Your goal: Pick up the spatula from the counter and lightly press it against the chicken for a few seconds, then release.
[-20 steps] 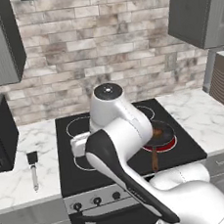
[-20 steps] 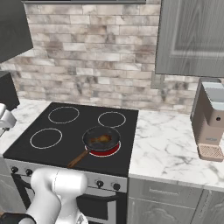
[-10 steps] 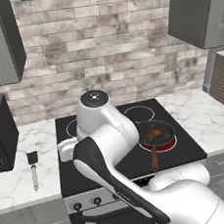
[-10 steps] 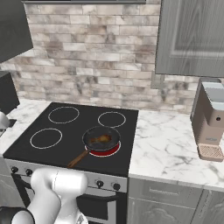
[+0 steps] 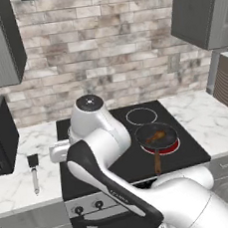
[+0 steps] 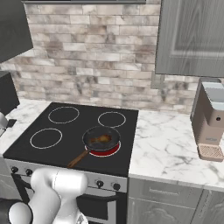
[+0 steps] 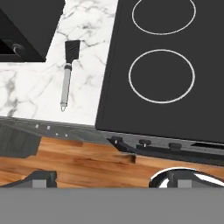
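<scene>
The black cooktop (image 7: 118, 87) takes the middle of the scene, and the marble counter (image 7: 30, 92) flanks it on the arm's left. A pan (image 6: 87, 136) on the near right burner holds the chicken (image 6: 103, 139). The spatula (image 7: 67, 74) lies flat on the counter, just beside the cooktop and well apart from the pan, with its blade toward the wall. The gripper (image 7: 111, 178) hangs above, not yet over the spatula, its fingertips spread wide and holding nothing. We judge this to be the reach. We would centre over the mid-handle, set the jaws across its narrow width, and descend straight before closing.

Pan (image 6: 90, 141) on stove (image 6: 65, 130), coffee machine (image 6: 211, 118).
</scene>
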Tool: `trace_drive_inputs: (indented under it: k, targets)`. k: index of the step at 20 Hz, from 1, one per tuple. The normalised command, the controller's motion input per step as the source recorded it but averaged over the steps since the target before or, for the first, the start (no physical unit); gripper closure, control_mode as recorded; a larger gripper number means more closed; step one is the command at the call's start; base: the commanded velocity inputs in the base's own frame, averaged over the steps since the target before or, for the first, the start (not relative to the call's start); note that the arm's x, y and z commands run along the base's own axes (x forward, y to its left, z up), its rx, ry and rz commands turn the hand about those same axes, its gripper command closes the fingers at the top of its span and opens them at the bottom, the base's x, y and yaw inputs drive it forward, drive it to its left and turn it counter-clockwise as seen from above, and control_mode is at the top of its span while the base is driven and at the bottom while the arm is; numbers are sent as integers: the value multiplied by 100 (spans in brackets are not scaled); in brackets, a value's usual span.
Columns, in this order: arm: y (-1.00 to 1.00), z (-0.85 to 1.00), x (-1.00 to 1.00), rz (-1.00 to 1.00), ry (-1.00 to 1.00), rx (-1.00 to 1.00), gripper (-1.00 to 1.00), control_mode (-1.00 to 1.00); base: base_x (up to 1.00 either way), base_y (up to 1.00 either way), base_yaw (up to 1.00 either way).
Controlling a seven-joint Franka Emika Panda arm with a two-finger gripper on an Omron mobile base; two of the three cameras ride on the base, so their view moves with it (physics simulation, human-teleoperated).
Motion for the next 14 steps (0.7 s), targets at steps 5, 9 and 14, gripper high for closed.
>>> trace_drive_inputs:
  k: [5, 9, 14]
  targets:
    - [28, -15, 21, 1, 0, 1, -100, -100, 0, 0, 0]
    - [29, -27, 18, 0, 0, 0, -100, -100, 0, 0, 0]
    - [30, -22, 18, 0, 0, 0, -100, -100, 0, 0, 0]
